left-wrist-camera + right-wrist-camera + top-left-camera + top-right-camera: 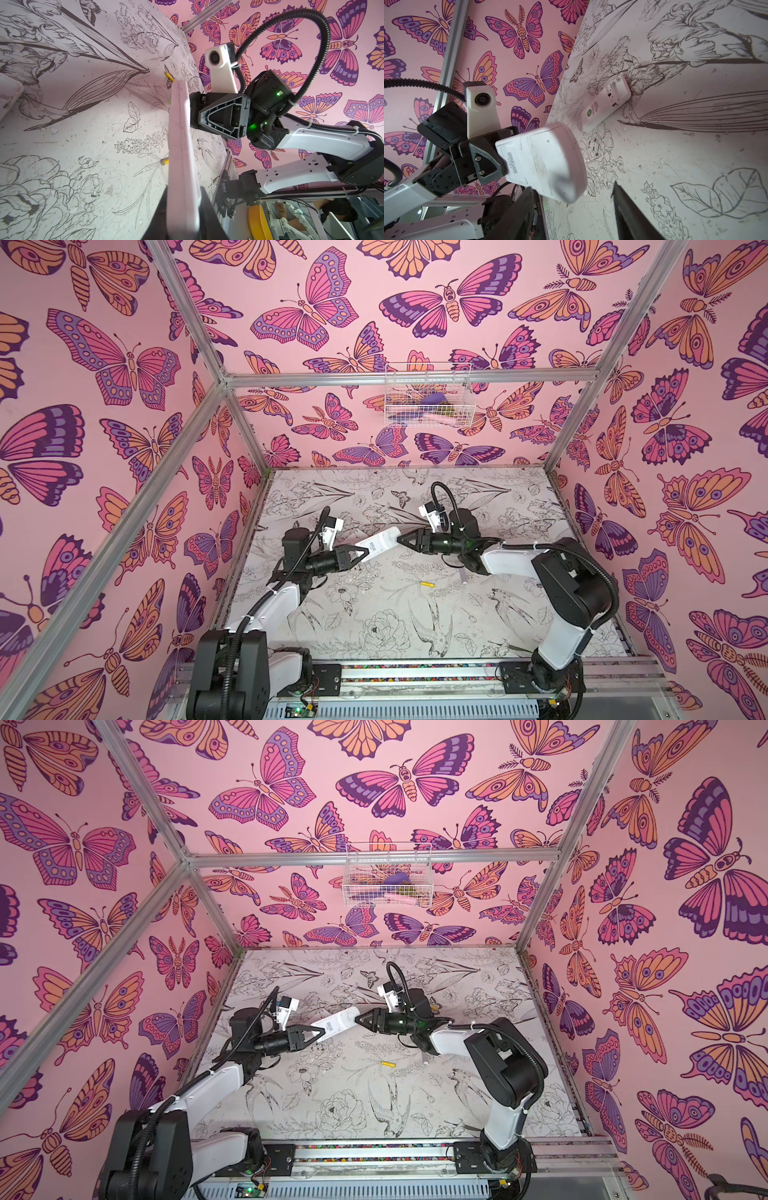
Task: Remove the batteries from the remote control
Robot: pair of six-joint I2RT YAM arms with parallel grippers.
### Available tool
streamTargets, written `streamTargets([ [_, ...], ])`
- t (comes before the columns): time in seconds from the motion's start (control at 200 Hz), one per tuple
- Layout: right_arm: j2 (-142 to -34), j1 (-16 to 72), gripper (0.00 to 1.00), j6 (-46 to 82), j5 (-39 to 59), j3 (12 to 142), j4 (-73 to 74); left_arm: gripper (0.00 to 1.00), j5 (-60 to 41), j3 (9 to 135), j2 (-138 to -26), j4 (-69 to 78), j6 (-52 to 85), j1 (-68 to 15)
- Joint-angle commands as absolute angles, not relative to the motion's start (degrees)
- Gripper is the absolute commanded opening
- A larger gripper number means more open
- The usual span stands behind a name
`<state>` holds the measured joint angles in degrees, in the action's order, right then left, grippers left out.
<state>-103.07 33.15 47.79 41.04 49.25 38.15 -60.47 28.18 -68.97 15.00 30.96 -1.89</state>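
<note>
My left pincer (363, 554) clamped narrow on remote control (384, 540), held clear of desk (374, 626). My right pincer (400, 540) at its far end, fingers spread, gripping nothing. Back cover (542, 158) looks shut; batteries inside hidden. Yellow battery (427, 584) loose on desk below. Step, I judge: opening cover. Next: right fingers catch cover edge, slide it off, left holding firm.
</note>
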Motion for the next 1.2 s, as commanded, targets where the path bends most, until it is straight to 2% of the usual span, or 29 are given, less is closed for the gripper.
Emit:
streamTargets([
  [0.0,-103.92,33.66,0.61,48.84,42.26,50.51,42.99,0.0,-62.67,26.97,-69.08,17.84,30.96,-1.54],
  [0.426,-104.55,34.26,0.54,46.87,42.89,53.27,39.68,0.0,-62.8,27.65,-69.91,17.81,30.96,-1.58],
  [0.586,-105.25,34.62,0.46,46.21,43.27,54.22,38.44,0.0,-62.79,27.29,-69.99,18.02,30.84,-1.67],
  [0.997,-104.94,36.29,0.45,43.21,42.02,55.43,34.77,0.0,-62.57,26.9,-69.39,17.89,30.78,-1.67],
  [1.198,-104.24,36.65,0.4,43.12,41.04,54.76,34.81,0.0,-62.31,26.93,-68.95,17.75,30.81,-1.67],
])
